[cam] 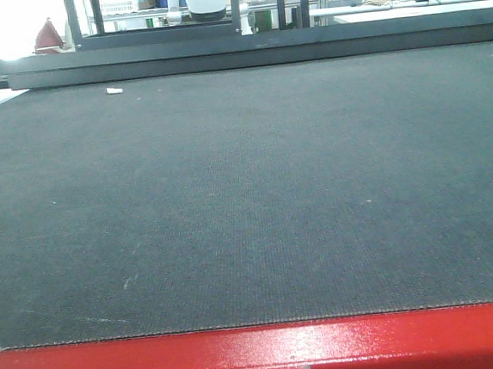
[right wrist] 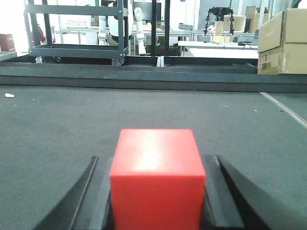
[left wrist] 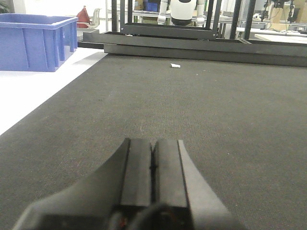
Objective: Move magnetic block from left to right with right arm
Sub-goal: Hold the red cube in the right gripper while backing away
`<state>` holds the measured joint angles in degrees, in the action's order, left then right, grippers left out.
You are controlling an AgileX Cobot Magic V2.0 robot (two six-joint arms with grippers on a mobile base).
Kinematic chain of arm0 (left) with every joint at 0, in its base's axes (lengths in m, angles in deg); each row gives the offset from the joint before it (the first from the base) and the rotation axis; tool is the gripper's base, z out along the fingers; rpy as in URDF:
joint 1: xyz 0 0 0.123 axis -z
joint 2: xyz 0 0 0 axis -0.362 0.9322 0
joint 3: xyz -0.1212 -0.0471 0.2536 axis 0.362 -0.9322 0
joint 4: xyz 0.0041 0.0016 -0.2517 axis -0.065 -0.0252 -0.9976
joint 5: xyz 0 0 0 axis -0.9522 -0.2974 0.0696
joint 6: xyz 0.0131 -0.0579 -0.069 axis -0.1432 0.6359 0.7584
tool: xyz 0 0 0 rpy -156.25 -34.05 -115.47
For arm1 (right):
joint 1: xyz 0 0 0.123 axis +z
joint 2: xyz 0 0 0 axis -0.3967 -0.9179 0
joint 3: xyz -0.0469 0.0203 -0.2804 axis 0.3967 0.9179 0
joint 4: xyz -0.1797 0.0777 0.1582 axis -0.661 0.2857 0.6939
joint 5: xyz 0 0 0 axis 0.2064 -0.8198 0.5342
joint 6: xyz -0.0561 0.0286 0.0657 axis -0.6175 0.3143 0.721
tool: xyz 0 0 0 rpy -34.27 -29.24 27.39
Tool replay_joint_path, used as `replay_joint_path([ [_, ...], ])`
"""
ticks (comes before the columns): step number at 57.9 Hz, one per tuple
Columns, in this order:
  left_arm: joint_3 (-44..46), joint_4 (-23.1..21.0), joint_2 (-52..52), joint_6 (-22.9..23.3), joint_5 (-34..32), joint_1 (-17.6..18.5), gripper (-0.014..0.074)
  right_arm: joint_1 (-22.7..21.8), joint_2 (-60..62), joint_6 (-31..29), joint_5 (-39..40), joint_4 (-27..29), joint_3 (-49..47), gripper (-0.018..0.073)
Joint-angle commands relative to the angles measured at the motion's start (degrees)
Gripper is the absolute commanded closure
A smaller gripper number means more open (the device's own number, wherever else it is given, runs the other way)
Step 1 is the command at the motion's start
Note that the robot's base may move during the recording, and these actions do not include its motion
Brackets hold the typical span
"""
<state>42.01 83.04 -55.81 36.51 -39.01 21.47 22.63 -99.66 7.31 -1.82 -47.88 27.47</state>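
Bright-red magnetic block (right wrist: 157,179) clamped between the dark fingers of the right gripper (right wrist: 158,165), above the black woven mat (right wrist: 72,124); unclear whether touching it. Left gripper (left wrist: 152,165) pressed together on nothing. Farther off, a blue bin (left wrist: 33,40) at left and a small white scrap (left wrist: 175,65)

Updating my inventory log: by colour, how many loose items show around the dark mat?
Red: 1, small bright-red matte cube
Blue: 1, large blue plastic bin
White: 1, tiny white scrap
Total: 3
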Motion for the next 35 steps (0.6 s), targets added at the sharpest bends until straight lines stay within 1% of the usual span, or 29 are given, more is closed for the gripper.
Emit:
replay_joint_path([
  [1, -0.39, -0.15, -0.63, 0.41, -4.46, 0.27, 0.0722, -0.31, -0.45, -0.66, 5.19, -0.39, -1.65, 0.0232],
  [35, -0.39, -0.15, -0.63, 0.41, -4.46, 0.27, 0.0722, -0.31, -0.45, -0.66, 5.19, -0.39, -1.65, 0.0232],
])
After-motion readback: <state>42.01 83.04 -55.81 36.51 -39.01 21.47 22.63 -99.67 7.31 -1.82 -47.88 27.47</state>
